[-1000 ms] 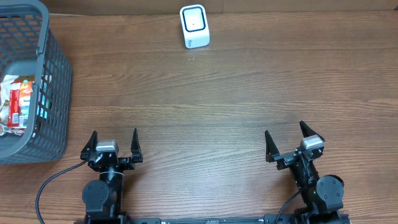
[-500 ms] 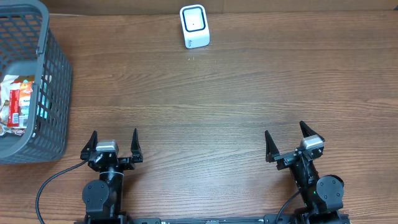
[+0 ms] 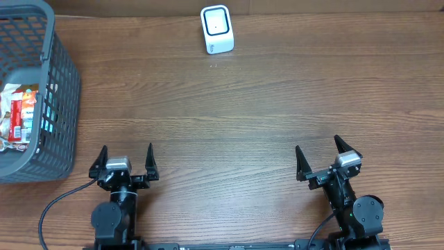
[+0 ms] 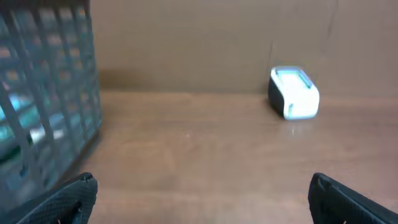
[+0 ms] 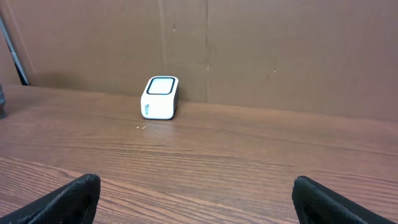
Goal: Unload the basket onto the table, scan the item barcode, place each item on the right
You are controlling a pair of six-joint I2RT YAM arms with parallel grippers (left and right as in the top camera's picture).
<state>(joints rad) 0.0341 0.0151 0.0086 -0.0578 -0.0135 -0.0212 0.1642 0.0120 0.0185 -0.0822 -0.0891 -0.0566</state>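
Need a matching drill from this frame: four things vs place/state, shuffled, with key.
1 scanner
2 basket
3 snack packets
4 left gripper

a open, empty, near edge
b grey mesh, at the left
c white, far edge of table
d inside the basket

Pairs: 1-c, 2-b, 3-d, 4-a

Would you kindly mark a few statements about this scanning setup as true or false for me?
1. The left gripper and right gripper are both open and empty. True.
2. The scanner sits inside the basket. False: it stands on the table at the far edge, apart from the basket.
3. Packaged items lie in the basket. True.
4. An item is held over the scanner. False: nothing is near it, and both grippers are at the near edge.
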